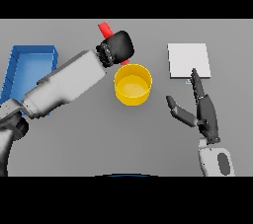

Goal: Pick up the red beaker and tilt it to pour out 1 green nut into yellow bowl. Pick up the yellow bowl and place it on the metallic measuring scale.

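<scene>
Blue tray (20, 70): sits at the desk's (74, 139) far left, cut off by the frame edge.
Left hand (117, 46): curled round the red beaker (104, 29), tipped above the bowl's far rim, apparently to pour.
Red beaker: mostly hidden by the hand; its mouth and any nut can't be made out.
Yellow bowl (133, 85): centre, seemingly empty.
Right hand (202, 109): fingers spread, idle beside the bowl.
Metallic measuring scale (189, 60): pale square, far right, bare.
</scene>
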Controlling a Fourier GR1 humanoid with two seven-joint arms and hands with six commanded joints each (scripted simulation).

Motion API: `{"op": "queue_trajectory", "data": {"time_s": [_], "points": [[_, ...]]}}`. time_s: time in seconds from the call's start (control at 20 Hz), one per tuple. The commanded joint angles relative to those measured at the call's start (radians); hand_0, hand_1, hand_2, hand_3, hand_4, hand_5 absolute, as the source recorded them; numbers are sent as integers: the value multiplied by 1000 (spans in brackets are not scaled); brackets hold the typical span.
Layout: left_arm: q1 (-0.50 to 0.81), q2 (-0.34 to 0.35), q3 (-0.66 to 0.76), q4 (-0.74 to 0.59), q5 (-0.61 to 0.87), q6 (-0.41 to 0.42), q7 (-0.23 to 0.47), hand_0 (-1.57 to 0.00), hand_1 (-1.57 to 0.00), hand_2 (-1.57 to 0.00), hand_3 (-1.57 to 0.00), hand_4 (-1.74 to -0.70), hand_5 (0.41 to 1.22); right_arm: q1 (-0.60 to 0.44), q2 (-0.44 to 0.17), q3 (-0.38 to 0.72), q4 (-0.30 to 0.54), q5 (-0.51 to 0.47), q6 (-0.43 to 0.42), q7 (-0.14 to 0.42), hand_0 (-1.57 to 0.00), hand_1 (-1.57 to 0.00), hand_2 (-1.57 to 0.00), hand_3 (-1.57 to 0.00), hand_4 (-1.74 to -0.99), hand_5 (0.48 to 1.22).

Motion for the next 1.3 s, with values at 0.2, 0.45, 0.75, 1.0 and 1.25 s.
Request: {"op": "queue_trajectory", "data": {"time_s": [0.2,0.45,0.75,1.0,1.25], "points": [[-31,-11,-88,30,-93,48,-41,-1571,-1571,-1571,-1566,-1734,1221,21,7,17,-22,15,-2,-11,1,1,1,1,-1132,573],[-91,-37,-144,58,-169,58,-42,-1571,-1571,-1571,-1569,-1733,1221,21,6,12,-17,10,-2,-16,1,1,1,1,-1130,577],[-300,-19,-144,131,-216,85,-130,-1571,-1571,-1571,-1571,-1728,1221,21,12,20,-17,24,-10,-22,1,1,1,1,-1135,563],[-431,60,31,272,-123,114,-77,-1571,-1571,-1571,-1571,-1722,1221,7,17,23,-15,12,0,-20,1,1,1,1,-1117,554],[-480,169,399,485,184,44,49,-1571,-1571,-1571,-1509,-1735,1221,-11,1,17,6,-12,27,-32,1,1,1,1,-1105,578]]}}
